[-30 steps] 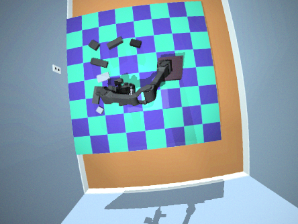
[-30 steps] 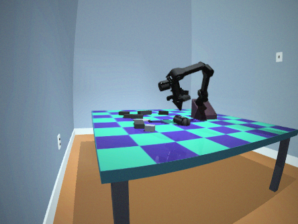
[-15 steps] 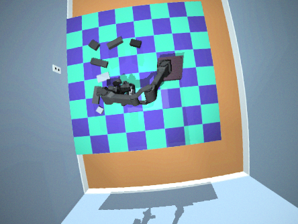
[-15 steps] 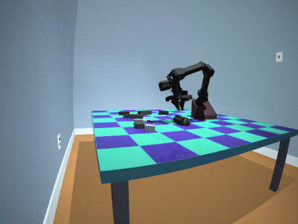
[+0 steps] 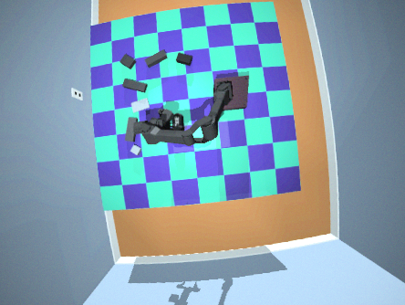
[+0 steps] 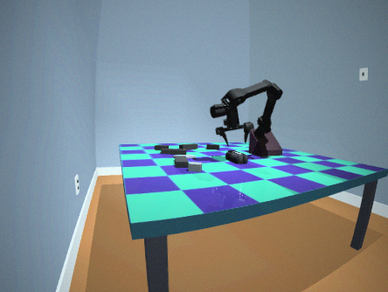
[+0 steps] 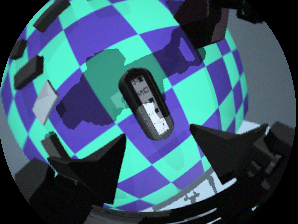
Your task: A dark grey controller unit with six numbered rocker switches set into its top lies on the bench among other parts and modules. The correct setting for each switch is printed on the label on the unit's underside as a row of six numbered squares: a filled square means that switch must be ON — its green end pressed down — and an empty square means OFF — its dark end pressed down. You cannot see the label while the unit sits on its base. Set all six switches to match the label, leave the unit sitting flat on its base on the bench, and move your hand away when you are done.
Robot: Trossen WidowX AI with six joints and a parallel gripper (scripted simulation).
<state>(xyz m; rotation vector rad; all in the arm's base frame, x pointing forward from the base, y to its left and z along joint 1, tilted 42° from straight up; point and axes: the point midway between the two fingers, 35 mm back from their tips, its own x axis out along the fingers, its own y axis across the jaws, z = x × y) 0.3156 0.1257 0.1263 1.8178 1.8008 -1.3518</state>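
Lying under the arm point(image 5: 173, 137) point(image 6: 251, 92) in the top view, the controller unit point(image 5: 177, 121) point(image 6: 236, 156) point(image 7: 135, 102) sits beside the gripper point(image 5: 165, 118) point(image 6: 237, 143) point(image 7: 158, 131), partly covered. Seven other pieces show: four dark blocks at the far left, one grey block point(image 5: 130, 129) point(image 6: 181, 162) point(image 7: 51, 145) and two pale pieces, a flat plate point(image 5: 140, 105) point(image 6: 187, 156) point(image 7: 45, 102) and a small block point(image 5: 135, 150) point(image 6: 195, 167).

In the exterior view the same seven lie to the left of the one unit, which rests on the table point(image 6: 153, 201) below the gripper. The two fingers stand wide apart above it, holding nothing.

In the wrist view the unit lies between the spread fingertips in the picture, its printed face towards the camera. That is probably the label, so the unit seems off its base; its squares are too blurred to read. Switch settings cannot be told. Likely left: read the label, turn the unit upright, set six switches, withdraw.
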